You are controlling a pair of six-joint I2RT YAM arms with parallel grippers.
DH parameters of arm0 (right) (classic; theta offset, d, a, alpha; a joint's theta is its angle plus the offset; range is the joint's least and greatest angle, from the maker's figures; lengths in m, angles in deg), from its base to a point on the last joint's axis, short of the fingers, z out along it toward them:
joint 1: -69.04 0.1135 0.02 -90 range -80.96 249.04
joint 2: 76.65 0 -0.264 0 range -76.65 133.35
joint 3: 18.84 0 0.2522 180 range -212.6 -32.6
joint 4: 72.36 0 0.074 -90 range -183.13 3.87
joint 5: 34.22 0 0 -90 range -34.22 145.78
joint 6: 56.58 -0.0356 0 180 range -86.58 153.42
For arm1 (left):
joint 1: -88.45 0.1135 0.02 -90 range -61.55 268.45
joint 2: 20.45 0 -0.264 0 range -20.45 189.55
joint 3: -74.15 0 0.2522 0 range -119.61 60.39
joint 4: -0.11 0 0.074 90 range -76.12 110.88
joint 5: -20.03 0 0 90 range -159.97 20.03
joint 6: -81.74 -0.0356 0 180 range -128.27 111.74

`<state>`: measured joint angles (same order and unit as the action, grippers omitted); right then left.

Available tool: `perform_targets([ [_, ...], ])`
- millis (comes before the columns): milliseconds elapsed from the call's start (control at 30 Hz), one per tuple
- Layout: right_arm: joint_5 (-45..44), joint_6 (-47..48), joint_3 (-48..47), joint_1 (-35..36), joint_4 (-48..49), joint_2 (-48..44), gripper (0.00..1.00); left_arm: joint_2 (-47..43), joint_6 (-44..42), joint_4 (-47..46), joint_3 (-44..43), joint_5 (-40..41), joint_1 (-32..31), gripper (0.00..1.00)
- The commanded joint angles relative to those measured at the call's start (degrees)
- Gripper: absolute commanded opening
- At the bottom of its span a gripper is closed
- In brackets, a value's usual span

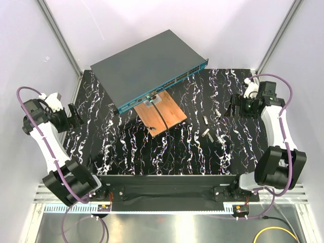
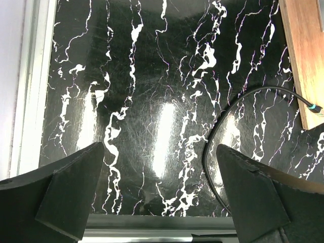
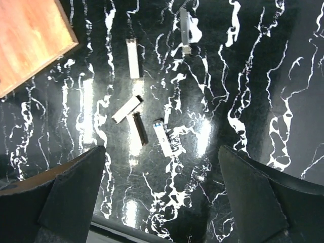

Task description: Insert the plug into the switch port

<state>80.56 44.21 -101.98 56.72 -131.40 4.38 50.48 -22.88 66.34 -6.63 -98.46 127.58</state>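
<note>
The switch [image 1: 147, 68] lies at the back of the bench [image 1: 202, 152] with its teal face toward the arms, its markings too small to read. The left tool [image 1: 76, 115] hangs well left of the switch and the right tool [image 1: 234, 105] well right of it, both spread wide and holding nothing. Just in front of the switch lies a copper-brown board [image 1: 163, 114] with a black cable [image 1: 163, 119] across it, and small silver plugs [image 3: 132, 58] lie loose farther right, under the right tool.
</note>
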Motion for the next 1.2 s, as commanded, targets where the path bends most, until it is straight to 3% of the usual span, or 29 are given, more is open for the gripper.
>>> perform_targets([
  [0, -3.2, 1.1, -2.1, 0.2, 0.9, 2.1, 1.00, -1.9, -1.8, -1.9, -1.0, -1.3, -0.5, 0.99],
  [167, -8.1, 1.1, -6.4, 2.5, 0.4, 7.8, 0.98, -4.8, -5.9, 0.4, -3.1, -10.2, -0.5, 0.99],
  [267, -10.5, 1.1, -8.3, 4.5, 1.5, 11.9, 0.96, -9.0, -3.2, -2.5, -3.0, -15.5, -0.6, 0.99],
  [400, -13.6, -0.1, -12.4, 6.8, 2.2, 18.8, 0.81, -12.4, -1.0, -5.3, -4.8, -21.9, -1.8, 0.99],
  [533, -16.2, -0.9, -14.6, 9.3, 4.3, 24.2, 0.73, -16.2, 0.5, -8.0, -6.2, -24.9, -3.4, 0.99],
  [867, -19.9, -1.3, -19.8, 12.0, 6.3, 35.7, 0.59, -18.3, -0.2, -7.6, -7.6, -24.2, -10.6, 0.99],
  [1167, -22.0, 0.5, -20.6, 15.4, 7.3, 38.9, 0.48, -18.1, 2.1, -9.4, -7.2, -20.6, -14.4, 0.99],
])
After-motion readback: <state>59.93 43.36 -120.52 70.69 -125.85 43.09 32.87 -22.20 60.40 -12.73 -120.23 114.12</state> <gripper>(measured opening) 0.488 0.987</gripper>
